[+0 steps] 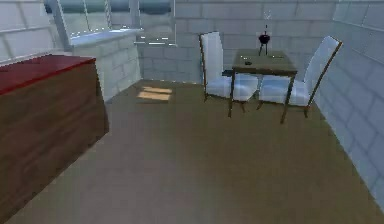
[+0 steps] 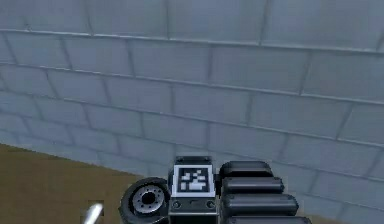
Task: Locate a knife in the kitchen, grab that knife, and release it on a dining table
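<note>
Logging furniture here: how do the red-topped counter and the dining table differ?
The counter has a closed wooden front; the dining table stands on thin legs. Counter's top is dark red; table's is dark olive. Counter lies near, at the forward view's left; table stands farther off by the wall.

In the arm side view the hand (image 2: pixel 143 203) is cut by the bottom edge; its fingers cannot be made out, so whether it holds anything cannot be told. The arm (image 2: pixel 255 195) is cut there too. Left of the hand a pale sliver (image 2: pixel 92 213) runs off the same edge, too small to name. In the forward view the red-topped cabinet (image 1: pixel 45 115) is cut by the left edge, and the window (image 1: pixel 95 18) by the top. On the far surface (image 1: pixel 270 67) a dark stemmed thing (image 1: pixel 264 40) and a small dark blob (image 1: pixel 245 61) are both too small to tell.
</note>
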